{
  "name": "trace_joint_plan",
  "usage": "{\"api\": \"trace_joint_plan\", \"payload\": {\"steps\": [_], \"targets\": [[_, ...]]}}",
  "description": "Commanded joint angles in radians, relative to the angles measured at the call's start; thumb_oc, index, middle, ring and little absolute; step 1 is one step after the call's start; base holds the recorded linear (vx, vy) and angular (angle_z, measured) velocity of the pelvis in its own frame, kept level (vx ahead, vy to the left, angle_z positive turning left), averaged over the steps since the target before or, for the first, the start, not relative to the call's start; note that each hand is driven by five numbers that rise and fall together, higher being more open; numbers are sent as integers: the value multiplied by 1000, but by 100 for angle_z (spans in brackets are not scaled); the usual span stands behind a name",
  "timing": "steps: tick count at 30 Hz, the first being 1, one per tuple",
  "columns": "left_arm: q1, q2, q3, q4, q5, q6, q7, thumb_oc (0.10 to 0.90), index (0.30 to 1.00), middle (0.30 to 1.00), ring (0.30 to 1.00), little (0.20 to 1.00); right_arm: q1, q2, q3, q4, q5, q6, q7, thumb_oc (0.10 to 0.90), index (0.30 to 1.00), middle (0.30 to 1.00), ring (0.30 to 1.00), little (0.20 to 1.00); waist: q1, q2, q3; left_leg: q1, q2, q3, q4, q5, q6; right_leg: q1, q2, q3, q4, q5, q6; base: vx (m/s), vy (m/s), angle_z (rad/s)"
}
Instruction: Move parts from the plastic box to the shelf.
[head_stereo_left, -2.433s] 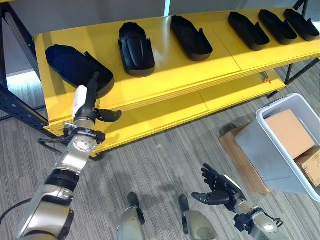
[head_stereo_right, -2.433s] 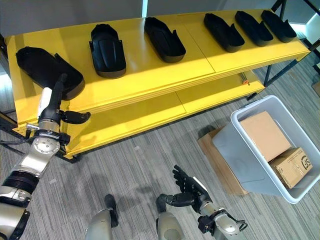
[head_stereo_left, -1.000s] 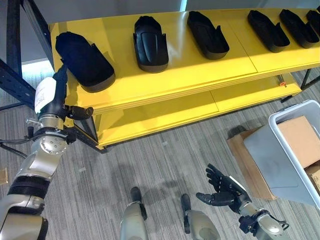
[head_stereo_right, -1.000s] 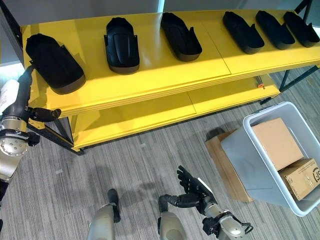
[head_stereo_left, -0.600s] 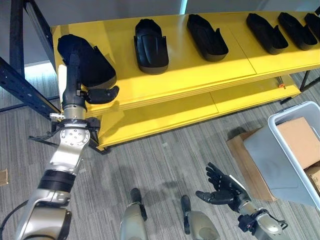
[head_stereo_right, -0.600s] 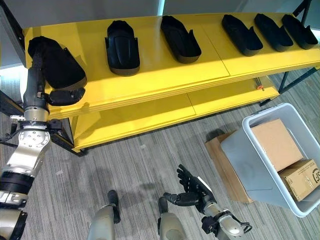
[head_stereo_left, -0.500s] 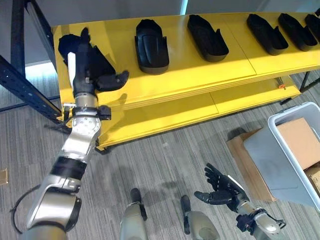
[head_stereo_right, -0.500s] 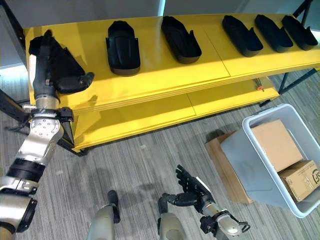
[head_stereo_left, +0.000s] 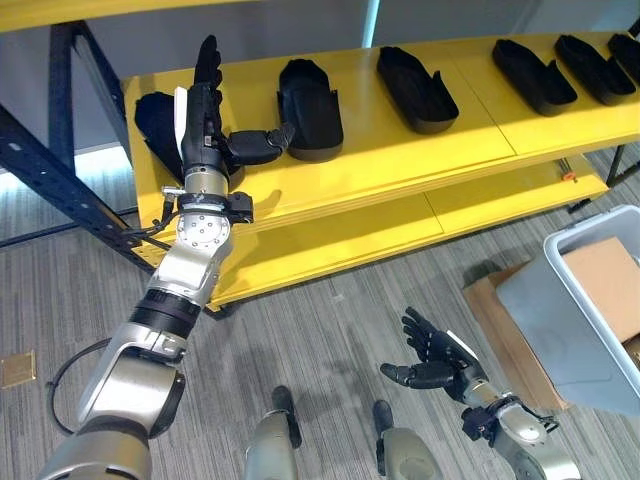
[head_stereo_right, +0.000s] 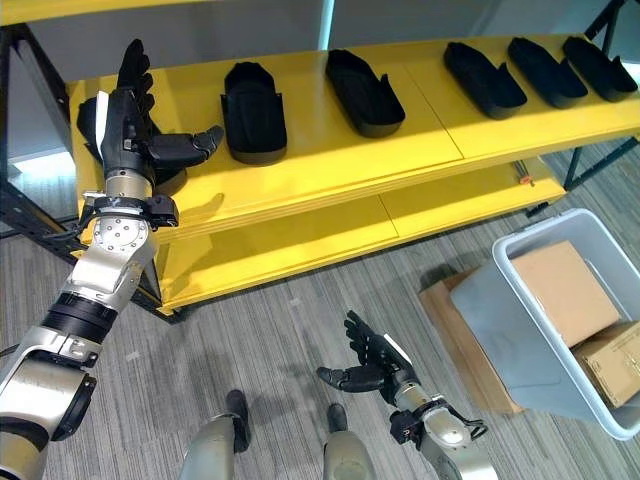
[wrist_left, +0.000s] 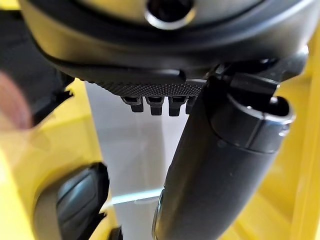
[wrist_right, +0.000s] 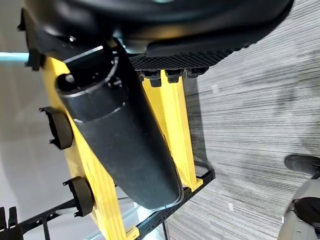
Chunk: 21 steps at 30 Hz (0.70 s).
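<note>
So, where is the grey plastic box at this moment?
In the eye views the grey plastic box stands on the floor at the robot's right, below the yellow shelf.

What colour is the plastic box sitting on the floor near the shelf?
Light grey. The open-topped plastic box holding brown cardboard cartons shows best in the right eye view.

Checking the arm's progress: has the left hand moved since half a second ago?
Yes: the left hand rose further over the shelf, fingers past the leftmost black part.
</note>
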<state>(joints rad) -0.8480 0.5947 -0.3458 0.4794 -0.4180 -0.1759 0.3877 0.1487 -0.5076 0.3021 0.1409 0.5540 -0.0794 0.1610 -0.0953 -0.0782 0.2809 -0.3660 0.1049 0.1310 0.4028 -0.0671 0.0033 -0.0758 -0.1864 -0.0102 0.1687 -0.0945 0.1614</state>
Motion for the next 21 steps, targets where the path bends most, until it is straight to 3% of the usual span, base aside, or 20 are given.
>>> {"api": "trace_joint_plan", "payload": {"steps": [1,3,4,5,7,9,11,13,17,21], "targets": [[-28,-15,11,-51,71,-91,29,900,1000,1000,1000,1000,19,2,5,-24,32,-82,-2,900,1000,1000,1000,1000,2,-17,-130,-37,40,-85,-17,13,-45,68,-58,12,139,134,27,27,173,27],[-17,-27,6,-80,76,-99,32,900,1000,1000,1000,1000,-16,7,26,-24,30,-86,-10,900,1000,1000,1000,1000,-13,10,-107,20,26,-91,-62,4,-15,-39,-23,78,297,246,24,-14,216,38],[-12,-29,6,-84,79,-97,32,900,1000,1000,1000,1000,-27,9,37,-22,32,-86,-13,900,1000,1000,1000,1000,-19,25,-95,41,31,-90,-83,8,-7,-93,1,96,353,239,21,-24,225,30],[-7,-26,8,-98,95,-95,38,900,1000,1000,1000,1000,-35,15,46,-24,36,-88,-16,900,1000,1000,1000,1000,-21,38,-84,58,27,-79,-88,0,3,-118,-7,86,364,213,22,25,159,9],[-12,-26,13,-109,109,-100,40,900,1000,1000,1000,1000,-39,23,52,-24,34,-89,-18,900,1000,1000,1000,1000,-23,40,-83,76,10,-81,-87,-14,2,-119,-34,72,266,162,12,115,57,-9],[-26,-39,14,-115,106,-109,42,900,1000,1000,1000,1000,-46,19,56,-19,40,-90,-15,900,1000,1000,1000,1000,-29,30,-68,95,-7,-86,-79,-30,-11,-122,-56,55,116,118,10,142,-61,-10],[-19,-44,19,-134,105,-115,43,900,1000,1000,1000,1000,-60,9,57,-10,24,-89,-21,900,1000,1000,1000,1000,-25,22,-42,112,3,-83,-38,-59,-29,-116,-124,14,-20,161,26,144,-134,10],[-7,-48,16,-144,121,-116,41,900,1000,1000,1000,1000,-48,5,42,-26,20,-89,-24,900,1000,1000,1000,1000,-24,7,-38,117,8,-90,0,-73,-46,-97,-150,9,-56,177,34,98,-177,23],[30,-83,25,-147,103,-121,24,900,1000,1000,1000,1000,-25,-8,6,-38,13,-95,-24,900,1000,1000,1000,1000,-30,3,-71,122,39,-111,-12,-61,-84,-71,-111,-24,-33,145,39,85,-249,44],[55,-97,59,-148,49,-123,16,900,1000,1000,1000,1000,-37,-25,-15,-39,10,-95,-24,900,1000,1000,1000,1000,-35,24,-79,149,123,-117,-67,-28,-123,-98,-60,-55,67,69,23,70,-194,15]]}}
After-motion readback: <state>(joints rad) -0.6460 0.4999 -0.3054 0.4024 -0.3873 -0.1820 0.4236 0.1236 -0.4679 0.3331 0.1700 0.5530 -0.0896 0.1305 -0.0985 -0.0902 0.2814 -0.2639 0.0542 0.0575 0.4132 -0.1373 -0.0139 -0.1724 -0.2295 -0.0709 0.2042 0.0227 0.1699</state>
